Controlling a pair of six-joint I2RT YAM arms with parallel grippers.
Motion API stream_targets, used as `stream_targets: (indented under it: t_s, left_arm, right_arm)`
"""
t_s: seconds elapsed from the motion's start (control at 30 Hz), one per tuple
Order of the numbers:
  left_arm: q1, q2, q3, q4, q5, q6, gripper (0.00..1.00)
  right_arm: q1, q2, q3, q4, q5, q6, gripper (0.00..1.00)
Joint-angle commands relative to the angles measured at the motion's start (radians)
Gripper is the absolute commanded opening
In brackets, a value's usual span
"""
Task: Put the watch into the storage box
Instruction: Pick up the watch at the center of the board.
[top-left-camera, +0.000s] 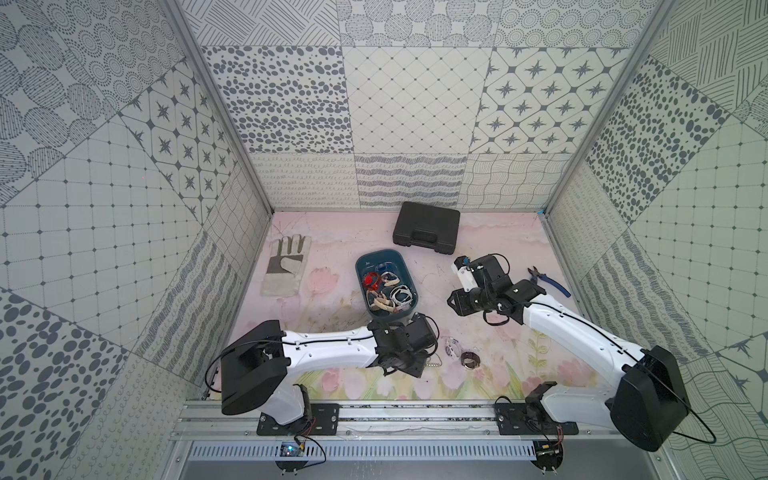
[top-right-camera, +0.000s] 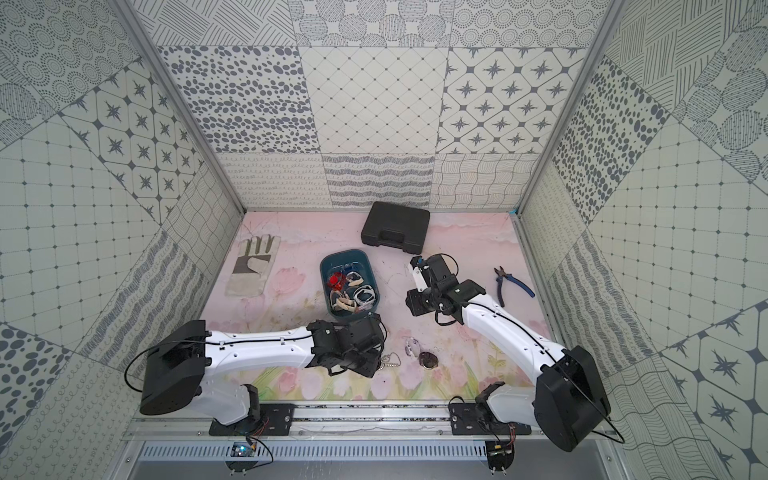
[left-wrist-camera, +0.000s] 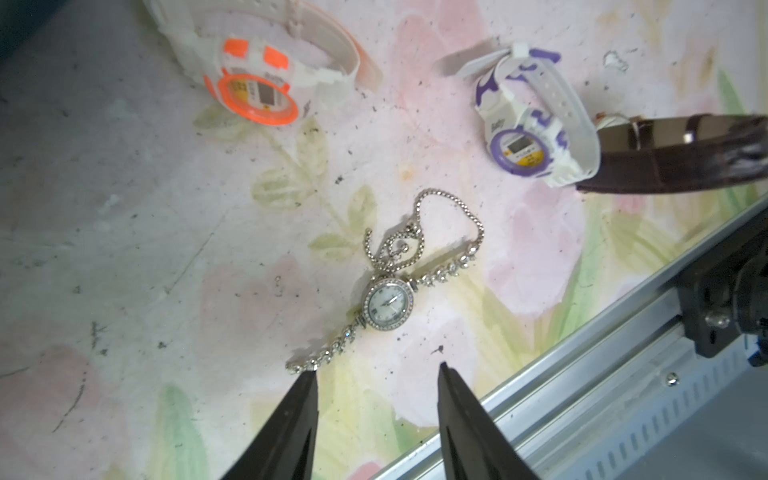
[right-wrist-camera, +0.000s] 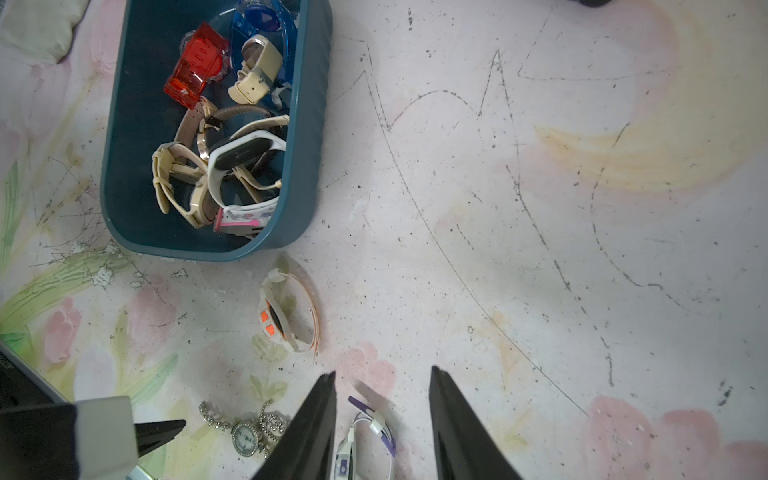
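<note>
Clutter of 4 loose watches is lying on the bench in front of the storage box. The one nearest the left claw is a silver jewelled watch, sitting outside the box near the front rail. It is lying flat with its round dial facing up. Its long axis is running slantwise across the claw's reach: 1 stone-set strap half is ending just beside 1 fingertip, the other is stretching away toward the purple-and-white watch, and a thin chain is looping off the far side. The left claw is hovering with its jaws standing moderately apart, gripping nothing. An orange-and-white watch and a brown-strapped watch are resting nearby. The right claw is hanging above the bench, jaws parted and empty, looking down on the box, which is holding a heap of watches.
</note>
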Motion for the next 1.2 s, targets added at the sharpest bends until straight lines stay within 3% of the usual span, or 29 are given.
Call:
stream_targets:
  t_s: [0.0, 0.67, 1.17]
  left_arm:
    - [0.007, -0.008, -0.019, -0.079, -0.027, 0.112, 0.53]
    - [0.073, 0.056, -0.039, -0.04, 0.106, 0.276, 0.58]
    - [0.091, 0.149, 0.012, -0.051, 0.101, 0.334, 0.56]
  right_arm:
    - [0.002, -0.007, -0.008, 0.038, -0.009, 0.012, 0.42]
    - [0.002, -0.004, 0.005, 0.033, 0.001, 0.017, 0.42]
    - [0.002, -0.004, 0.01, 0.028, 0.008, 0.015, 0.42]
